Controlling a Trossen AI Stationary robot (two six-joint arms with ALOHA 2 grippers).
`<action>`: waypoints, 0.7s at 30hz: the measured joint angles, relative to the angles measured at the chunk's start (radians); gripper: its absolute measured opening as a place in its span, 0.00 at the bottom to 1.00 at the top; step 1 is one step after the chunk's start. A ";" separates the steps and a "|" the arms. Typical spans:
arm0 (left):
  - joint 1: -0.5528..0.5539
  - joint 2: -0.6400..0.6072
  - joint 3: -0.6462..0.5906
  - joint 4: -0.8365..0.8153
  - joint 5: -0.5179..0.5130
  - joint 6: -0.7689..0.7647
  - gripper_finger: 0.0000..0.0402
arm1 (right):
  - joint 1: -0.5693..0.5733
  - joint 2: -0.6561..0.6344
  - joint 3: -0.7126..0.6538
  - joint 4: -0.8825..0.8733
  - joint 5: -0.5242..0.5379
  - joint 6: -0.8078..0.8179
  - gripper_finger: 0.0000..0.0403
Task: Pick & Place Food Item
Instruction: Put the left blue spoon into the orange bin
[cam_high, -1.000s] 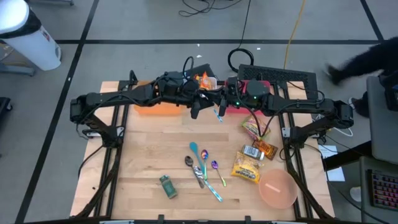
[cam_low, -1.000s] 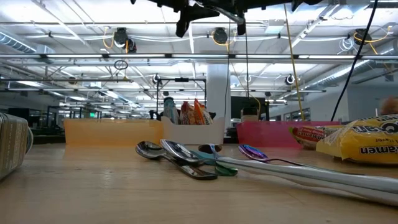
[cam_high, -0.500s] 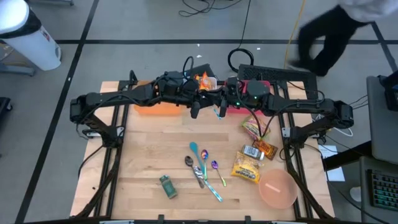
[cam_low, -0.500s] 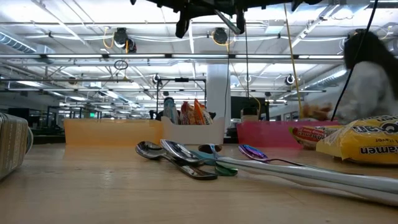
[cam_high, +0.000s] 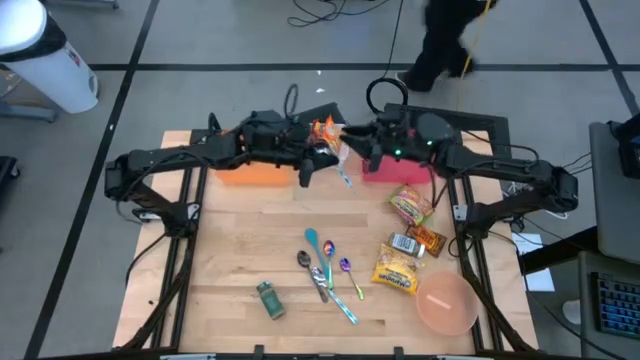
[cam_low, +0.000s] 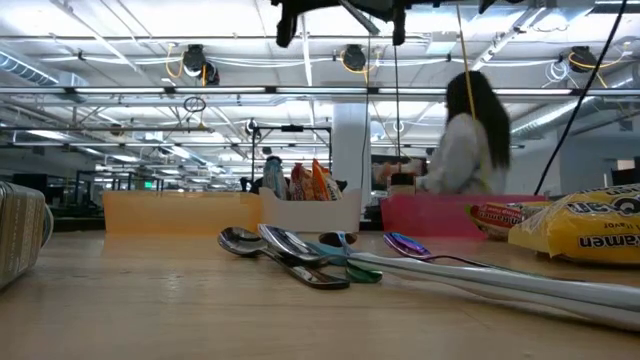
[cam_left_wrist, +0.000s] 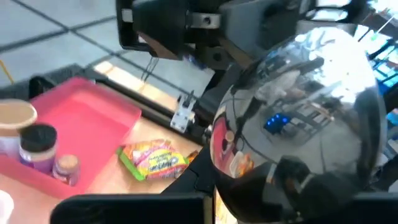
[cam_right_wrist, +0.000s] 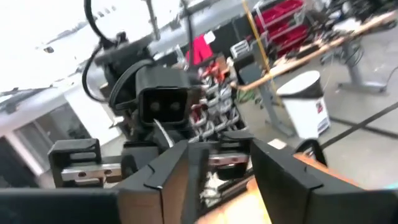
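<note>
Both arms meet above the far middle of the table (cam_high: 240, 240), in the upper centre of the high view. The left gripper (cam_high: 312, 163) is clenched on a spoon (cam_left_wrist: 298, 118), whose shiny bowl fills the right half of the left wrist view just past the fingers; from above, its pale blue handle slants between the two arms, and in the low view it shows as a silver bar at the very top of the frame, high over the table. The right gripper (cam_high: 355, 148) hangs just right of the spoon with its fingers (cam_right_wrist: 280, 180) apart and nothing between them. The food stays on the table: a yellow packet (cam_high: 395, 268) lies in the lower right of the high view, a green-edged packet (cam_high: 410, 205) lies above it, and two small packets (cam_high: 417, 240) lie between those. A pink bowl (cam_high: 445, 303) stands at the lower right corner, touching nothing. More spoons (cam_high: 325, 265) lie bunched in the lower centre, with a small green tin (cam_high: 268, 298) to their left. Along the far edge sit an orange bin (cam_high: 250, 175), a white box of snacks (cam_high: 330, 128) and a pink bin (cam_high: 395, 172); the left wrist view shows jars at the pink bin's left end. A person (cam_low: 465, 140) is on the floor beyond the table.
</note>
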 joint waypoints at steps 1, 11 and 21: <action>0.005 -0.014 0.000 -0.001 -0.002 0.002 0.05 | -0.011 -0.015 -0.001 -0.004 0.000 0.000 0.43; 0.082 -0.205 0.000 -0.126 -0.139 -0.001 0.05 | -0.089 -0.160 -0.039 -0.138 0.003 -0.080 0.44; 0.151 -0.389 0.000 -0.400 -0.422 -0.121 0.05 | -0.166 -0.309 -0.138 -0.158 0.003 -0.192 0.44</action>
